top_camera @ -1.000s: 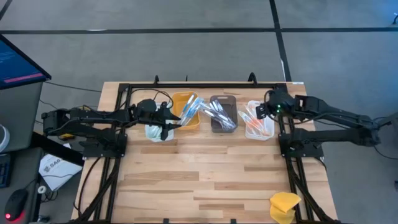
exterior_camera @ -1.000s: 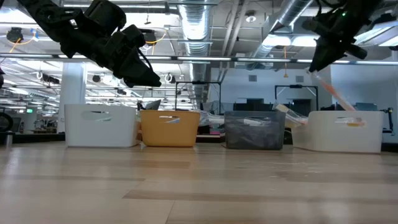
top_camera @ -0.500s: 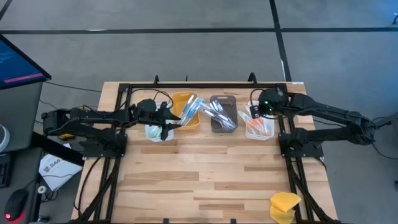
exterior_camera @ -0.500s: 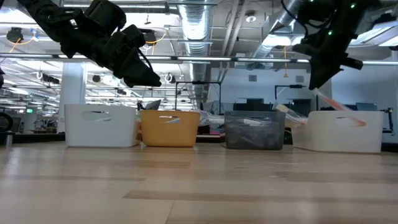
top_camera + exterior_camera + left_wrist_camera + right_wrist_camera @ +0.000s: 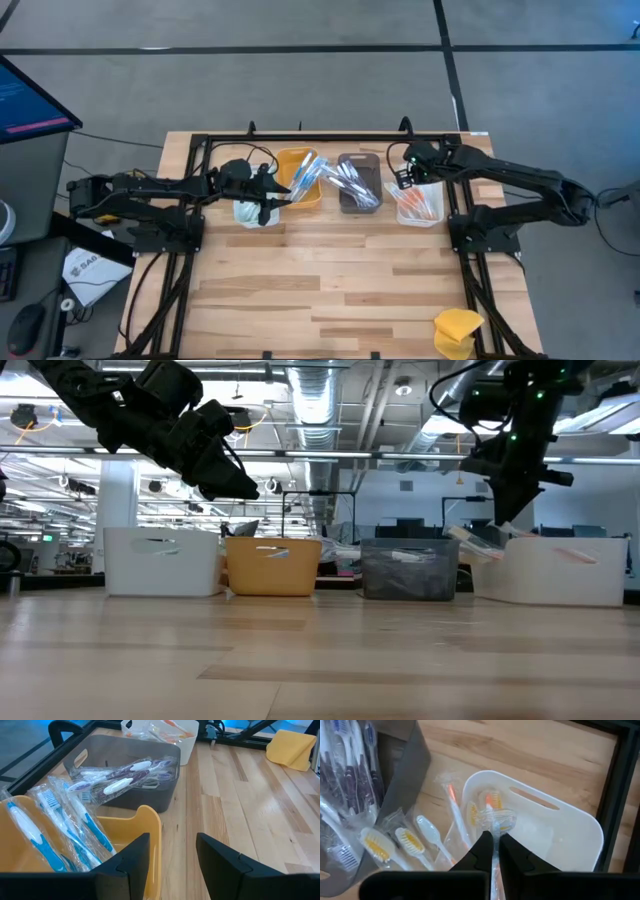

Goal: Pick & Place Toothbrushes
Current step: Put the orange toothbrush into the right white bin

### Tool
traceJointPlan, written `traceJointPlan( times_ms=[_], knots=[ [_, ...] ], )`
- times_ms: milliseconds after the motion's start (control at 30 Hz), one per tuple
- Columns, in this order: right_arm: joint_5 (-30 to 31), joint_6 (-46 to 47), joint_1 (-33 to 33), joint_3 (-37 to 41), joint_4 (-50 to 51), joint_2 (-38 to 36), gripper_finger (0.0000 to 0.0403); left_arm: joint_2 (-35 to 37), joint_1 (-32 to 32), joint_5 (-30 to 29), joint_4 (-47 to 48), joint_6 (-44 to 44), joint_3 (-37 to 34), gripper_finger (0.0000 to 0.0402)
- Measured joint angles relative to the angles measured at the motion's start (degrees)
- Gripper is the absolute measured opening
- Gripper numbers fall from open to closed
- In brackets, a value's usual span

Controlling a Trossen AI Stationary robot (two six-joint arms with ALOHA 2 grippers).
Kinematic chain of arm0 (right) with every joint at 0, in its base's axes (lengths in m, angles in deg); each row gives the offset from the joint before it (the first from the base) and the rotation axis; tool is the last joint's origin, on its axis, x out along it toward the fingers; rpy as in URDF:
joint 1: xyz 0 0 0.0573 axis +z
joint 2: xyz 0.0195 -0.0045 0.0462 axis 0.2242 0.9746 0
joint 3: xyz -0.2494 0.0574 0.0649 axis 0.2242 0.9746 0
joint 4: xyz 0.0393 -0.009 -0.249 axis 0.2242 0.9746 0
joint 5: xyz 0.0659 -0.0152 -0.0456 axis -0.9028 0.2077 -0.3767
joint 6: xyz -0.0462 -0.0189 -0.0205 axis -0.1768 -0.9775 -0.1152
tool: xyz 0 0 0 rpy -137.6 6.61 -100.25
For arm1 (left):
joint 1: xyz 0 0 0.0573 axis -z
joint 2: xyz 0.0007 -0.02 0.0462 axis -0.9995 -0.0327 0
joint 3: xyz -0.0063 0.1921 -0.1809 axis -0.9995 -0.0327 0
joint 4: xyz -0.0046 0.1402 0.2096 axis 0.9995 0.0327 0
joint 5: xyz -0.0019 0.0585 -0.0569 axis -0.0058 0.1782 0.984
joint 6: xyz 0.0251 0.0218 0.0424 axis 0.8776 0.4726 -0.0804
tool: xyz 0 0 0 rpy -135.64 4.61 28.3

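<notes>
From up top, four bins sit in a row near the back of the desk (image 5: 330, 290): a white bin (image 5: 252, 213) on the left, a yellow bin (image 5: 300, 180), a grey bin (image 5: 357, 182) and another white bin (image 5: 418, 204) on the right. The left hand (image 5: 283, 189) hangs at the yellow bin's near edge, over the blue toothbrushes (image 5: 308, 176). The right hand (image 5: 404, 177) is above the far corner of the right white bin, where the orange toothbrushes (image 5: 417, 205) lie. A yellow lump (image 5: 457, 331) sits at the desk's front right corner.

Low view: both hands are up in the air above the bin row, the right hand (image 5: 508, 510) just over its bin.

Left wrist: the left hand (image 5: 172, 852) is released, nothing between the fingers (image 5: 131, 857), yellow bin right below.

Right wrist: the right hand (image 5: 495, 847) is clenched on one wrapped toothbrush (image 5: 494, 822), dangling over the white bin (image 5: 555, 835).
</notes>
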State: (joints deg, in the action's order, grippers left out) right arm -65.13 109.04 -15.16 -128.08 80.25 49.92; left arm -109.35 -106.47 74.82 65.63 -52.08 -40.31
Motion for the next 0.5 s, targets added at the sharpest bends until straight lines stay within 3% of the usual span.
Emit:
traceJointPlan(
  times_ms=[367, 500],
  knots=[
    [-0.5, -0.3, -0.2, 0.0, -0.1, 0.8, 0.0021, 0.0, 0.0, 0.0, 0.0, 0.0, 0.0, 0.0154],
    [-0.6, 0.1, -0.2, 0.0, 0.0, 0.8, 0.0045, 0.0, 0.0, 0.0, 0.0, 0.0, 0.0, 0.0154]
  ],
)
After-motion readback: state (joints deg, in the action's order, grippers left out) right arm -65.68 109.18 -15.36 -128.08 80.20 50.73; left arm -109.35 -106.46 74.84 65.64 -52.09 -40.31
